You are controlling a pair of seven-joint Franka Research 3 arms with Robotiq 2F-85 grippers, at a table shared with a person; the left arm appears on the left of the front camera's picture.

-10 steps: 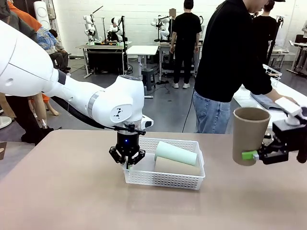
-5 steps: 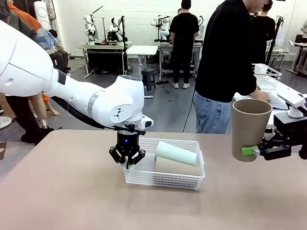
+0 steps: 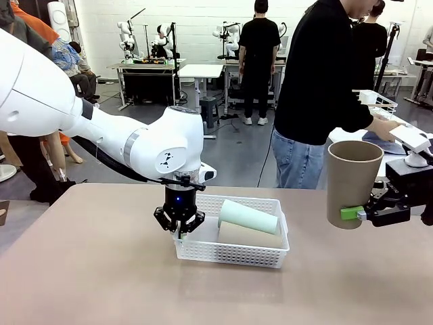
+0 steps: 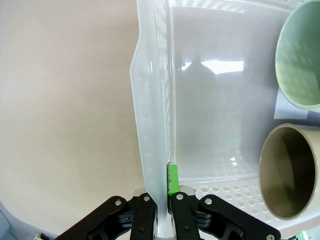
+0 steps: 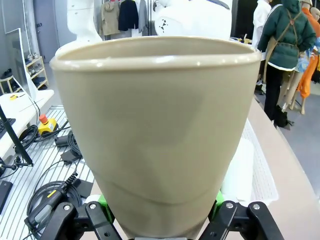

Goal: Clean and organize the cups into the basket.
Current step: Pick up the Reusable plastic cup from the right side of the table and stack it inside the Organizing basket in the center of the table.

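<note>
Centre frame, the left gripper is pinched tight on the basket at its left wall. Inside, a mint cup lies beside a second tan cup. At far right, the right gripper clamps a tan cup upright above the table.

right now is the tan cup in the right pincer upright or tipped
Upright. The tan cup has its wide mouth on top and narrow base down, with the right pincer clamped near the base.
</note>
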